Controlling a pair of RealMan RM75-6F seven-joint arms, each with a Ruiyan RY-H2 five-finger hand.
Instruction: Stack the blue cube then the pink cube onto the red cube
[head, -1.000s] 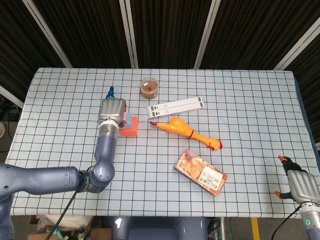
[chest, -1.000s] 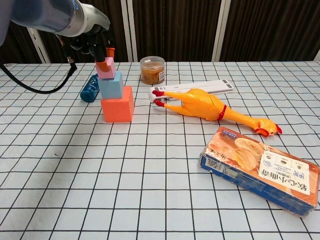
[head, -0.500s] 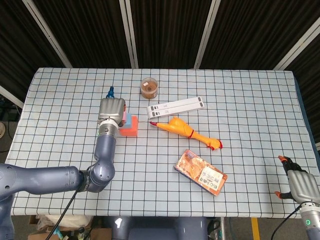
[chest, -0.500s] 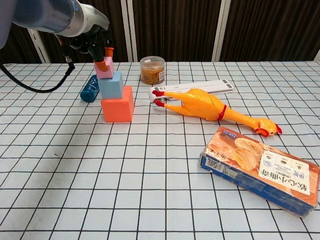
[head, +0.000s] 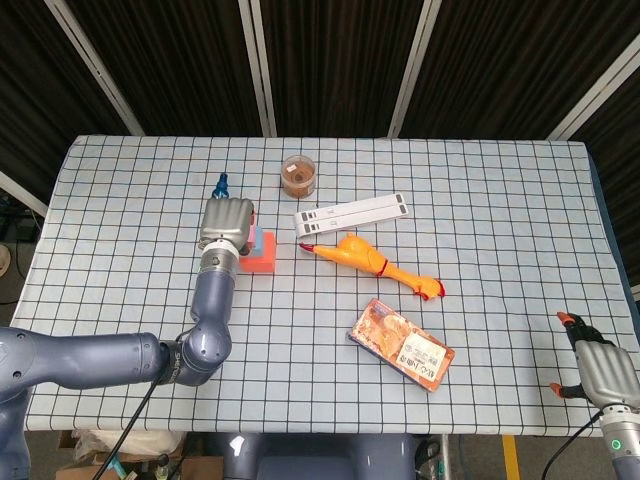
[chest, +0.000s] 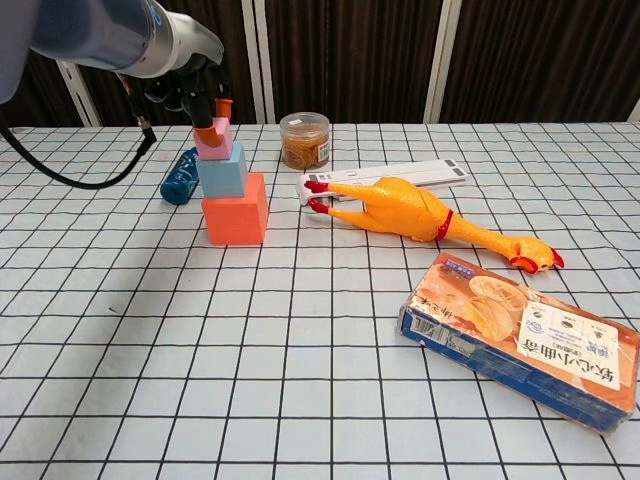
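My left hand (chest: 195, 88) pinches the pink cube (chest: 213, 139), which sits atop the blue cube (chest: 222, 171) on the red cube (chest: 235, 208), a 3-cube stack on the desk (chest: 300, 340). My right hand (head: 597, 368) hovers over the desk's front right corner, fingers apart, holding nothing.

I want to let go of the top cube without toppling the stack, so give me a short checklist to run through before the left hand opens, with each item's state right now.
1. Blue cube sits on the red cube: ok.
2. Pink cube rests on the blue cube: ok, though it looks slightly tilted.
3. Left hand has released the pink cube: not ok, its fingers are at the cube's top.
4. Pink cube centred on the blue one: roughly ok, it sits a little to one side.
5. Blue bottle is apart from the stack: ok.
6. Right hand is away from the stack: ok.
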